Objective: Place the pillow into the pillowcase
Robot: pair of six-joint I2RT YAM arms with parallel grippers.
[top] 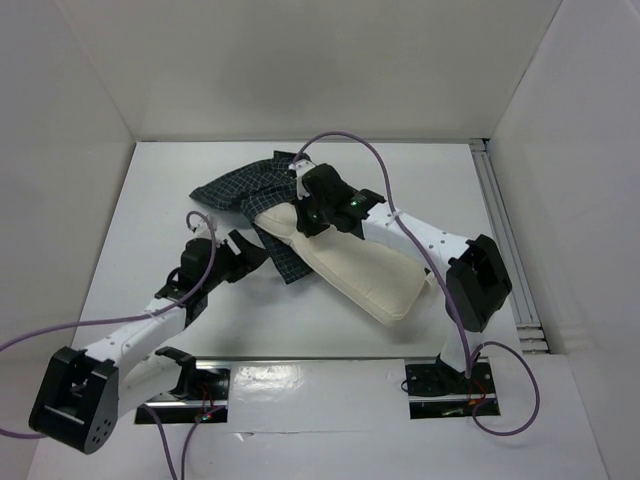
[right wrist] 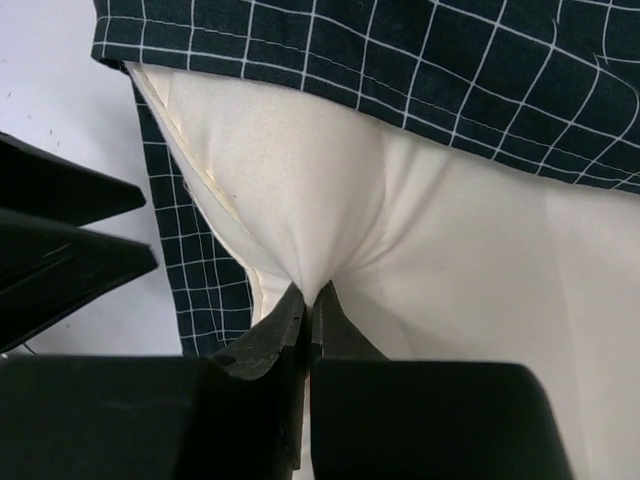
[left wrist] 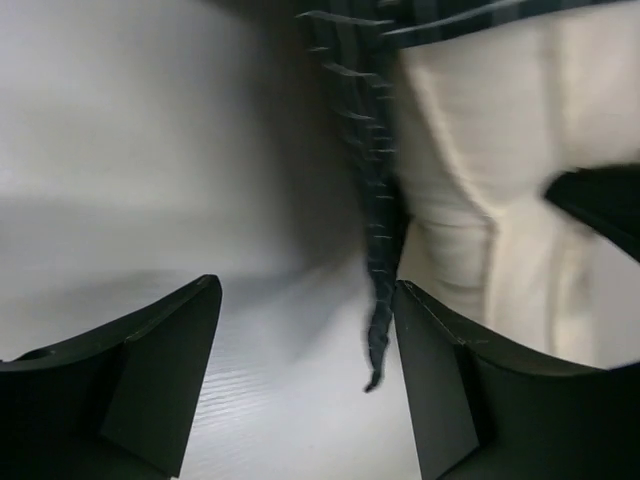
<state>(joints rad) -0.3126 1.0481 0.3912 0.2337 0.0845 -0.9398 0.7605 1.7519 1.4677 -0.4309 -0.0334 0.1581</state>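
Pillow [top: 365, 275]: lies slanted across the middle of the surface [top: 160, 180] in the top view, running from centre to lower right. Its upper-left end is tucked under the pillowcase [top: 245, 185].
Pillowcase: crumpled at upper centre-left of the top view. It covers the pillow's upper end, and a strip trails down the pillow's left edge.
Right claw [right wrist: 310, 300]: closed tight, pinching a fold of the pillow's cream cloth just below the checked hem.
Left claw [left wrist: 305, 300]: jaws wide apart, gripping nothing, low over the surface left of the pillow.
Pillowcase tip: in the left wrist view it dangles between the jaws, close to the right-hand finger [left wrist: 440, 390]. Contact cannot be told.
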